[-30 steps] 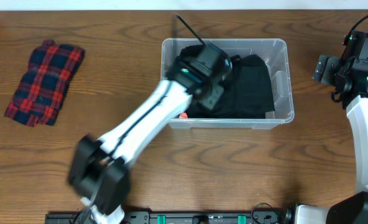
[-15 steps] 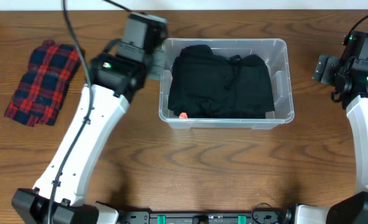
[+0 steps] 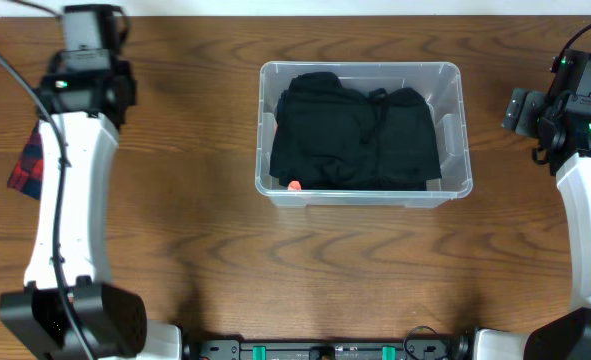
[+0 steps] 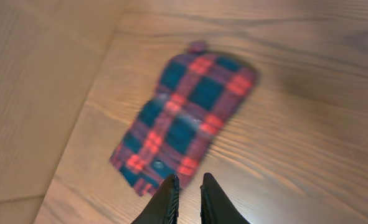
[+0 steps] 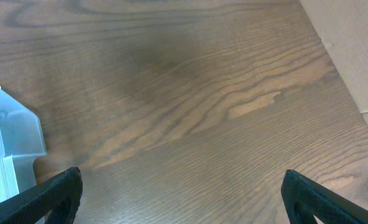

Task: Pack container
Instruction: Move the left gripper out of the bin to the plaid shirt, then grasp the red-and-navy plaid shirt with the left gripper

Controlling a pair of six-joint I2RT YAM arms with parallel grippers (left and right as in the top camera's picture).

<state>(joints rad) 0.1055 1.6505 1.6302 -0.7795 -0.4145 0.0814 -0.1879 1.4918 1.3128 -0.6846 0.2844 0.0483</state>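
The clear container [image 3: 462,128] stands at the table's middle with a folded black garment [image 3: 355,135] inside it. A red-and-blue plaid cloth [image 4: 187,115] lies flat on the wood at the far left; in the overhead view only its edge [image 3: 25,165] shows from under my left arm. My left gripper [image 4: 188,186] hovers high above the cloth, fingers almost together and empty. My right gripper [image 5: 182,180] is wide open and empty over bare wood, right of the container, whose corner [image 5: 9,149] shows in the right wrist view.
A small orange-red item [image 3: 294,185] shows at the container's front-left corner. The table's left edge [image 4: 78,112] runs close beside the plaid cloth. The right edge [image 5: 339,68] is near my right gripper.
My left arm has swung from inside the container leftward across the table to above the plaid cloth. The black garment stays in the container. The right arm has not moved.
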